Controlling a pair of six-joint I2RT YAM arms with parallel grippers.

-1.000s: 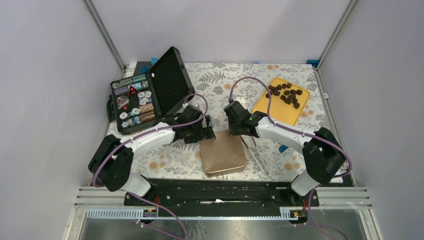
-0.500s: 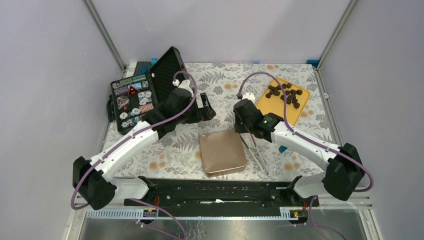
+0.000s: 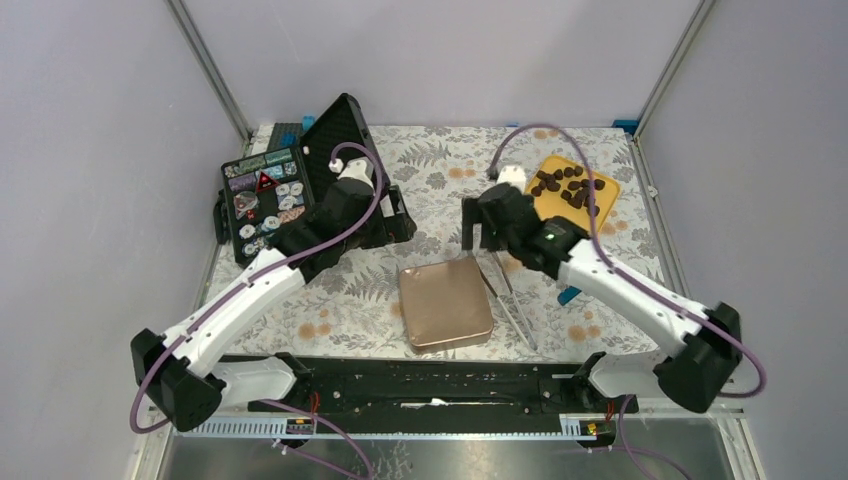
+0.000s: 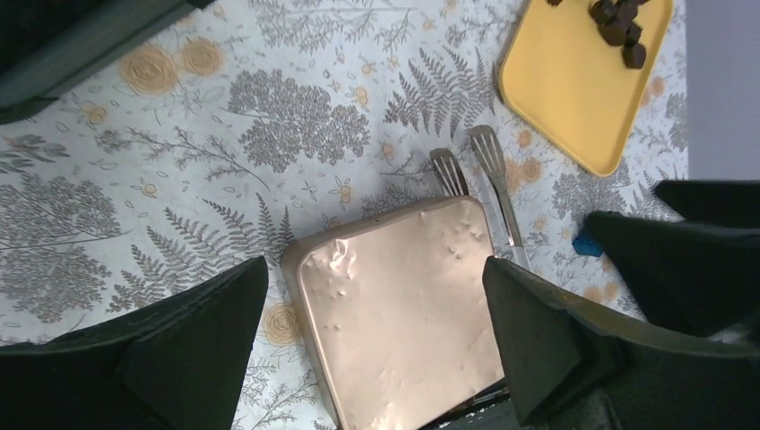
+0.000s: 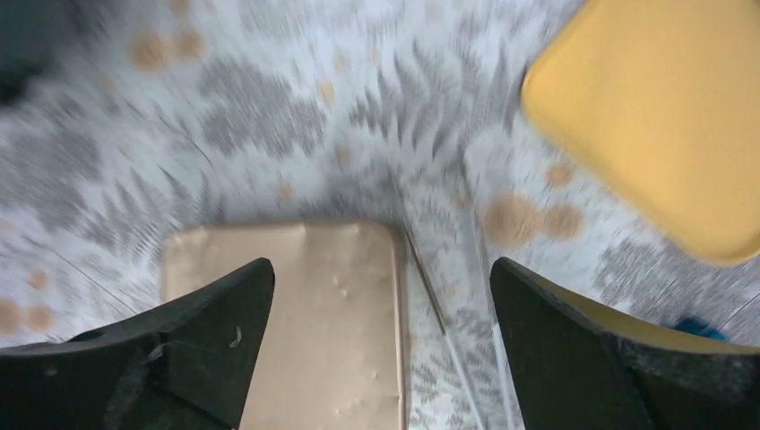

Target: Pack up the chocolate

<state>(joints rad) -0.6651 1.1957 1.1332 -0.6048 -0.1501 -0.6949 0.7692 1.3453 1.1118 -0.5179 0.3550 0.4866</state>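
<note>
Chocolate: a loose heap of small dark pieces on the far end of a yellow tray, at the far right of the desk, well apart from the left hand.
Left hand: released, its fingers spread wide with nothing between them. It hangs above the patterned cloth near the middle of the desk, and its wrist camera looks down on the tin.
Right hand: released too, fingers wide apart and empty. It hovers between the tray and the tin; its wrist view is blurred.
Golden-brown square tin: flat on the cloth at the near middle of the desk, top face up. The metal shows small dents.
Metal tongs: lying on the cloth just beside the tin's right edge, slotted tips pointing toward the far side.
Black case: open at the far left, lid propped up, small printed items in its tray.
Blue object: small, on the cloth to the right of the tongs; what it is cannot be told.
</note>
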